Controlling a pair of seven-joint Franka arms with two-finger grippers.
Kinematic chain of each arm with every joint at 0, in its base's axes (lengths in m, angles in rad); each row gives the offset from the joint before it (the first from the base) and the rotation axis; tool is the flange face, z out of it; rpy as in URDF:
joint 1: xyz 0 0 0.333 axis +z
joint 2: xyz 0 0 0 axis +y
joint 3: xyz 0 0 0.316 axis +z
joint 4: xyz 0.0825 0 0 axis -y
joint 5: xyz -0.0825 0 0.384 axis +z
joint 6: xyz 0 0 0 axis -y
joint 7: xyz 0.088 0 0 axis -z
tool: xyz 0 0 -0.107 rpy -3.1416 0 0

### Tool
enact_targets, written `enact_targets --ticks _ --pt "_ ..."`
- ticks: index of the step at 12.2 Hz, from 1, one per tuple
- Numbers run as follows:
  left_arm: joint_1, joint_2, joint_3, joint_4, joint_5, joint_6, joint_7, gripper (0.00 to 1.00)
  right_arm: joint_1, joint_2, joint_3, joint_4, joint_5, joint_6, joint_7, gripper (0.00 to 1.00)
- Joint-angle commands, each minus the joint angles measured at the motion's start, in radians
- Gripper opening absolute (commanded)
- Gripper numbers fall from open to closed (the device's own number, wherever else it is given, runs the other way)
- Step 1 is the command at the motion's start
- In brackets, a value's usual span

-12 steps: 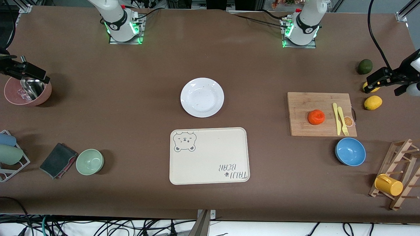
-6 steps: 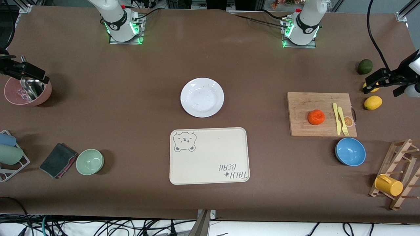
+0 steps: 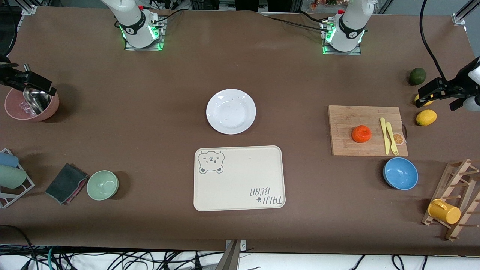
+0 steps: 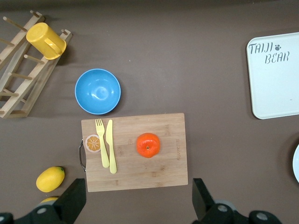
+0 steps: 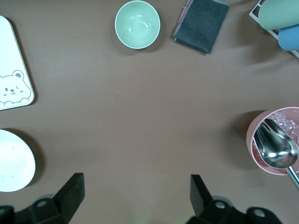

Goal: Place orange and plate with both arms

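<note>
Nothing on the counter is shifting since the earlier frames; the left gripper is holding still over the lemons, while the right gripper is hanging over the pink bowl. Both sets of jaws are standing released, grasping nothing. Taking the cream tray as landmark: the plate is lying just beside it, farther from the front camera. The orange is resting on the cutting board, well apart from the tray, toward the left arm's end, near the yellow knife and fork.
</note>
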Motion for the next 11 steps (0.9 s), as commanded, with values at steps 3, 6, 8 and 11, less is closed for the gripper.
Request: enact_targets --ticks 3,6,8,11 --pt "-0.003 0.014 0.003 0.044 -0.025 -0.009 0.005 1.00 -0.002 0.002 0.000 0.022 0.006 -0.010 0.011 1.00" --pt "-0.003 0.014 0.003 0.044 -0.025 -0.009 0.005 1.00 0.000 0.002 0.000 0.022 0.006 -0.012 0.011 1.00" --pt "-0.003 0.017 0.003 0.044 -0.027 -0.008 0.005 1.00 -0.002 0.002 0.000 0.022 0.006 -0.010 0.011 1.00" --pt "-0.004 0.023 0.003 0.045 -0.027 -0.009 0.005 1.00 -0.002 0.002 0.000 0.022 0.006 -0.012 0.011 1.00"
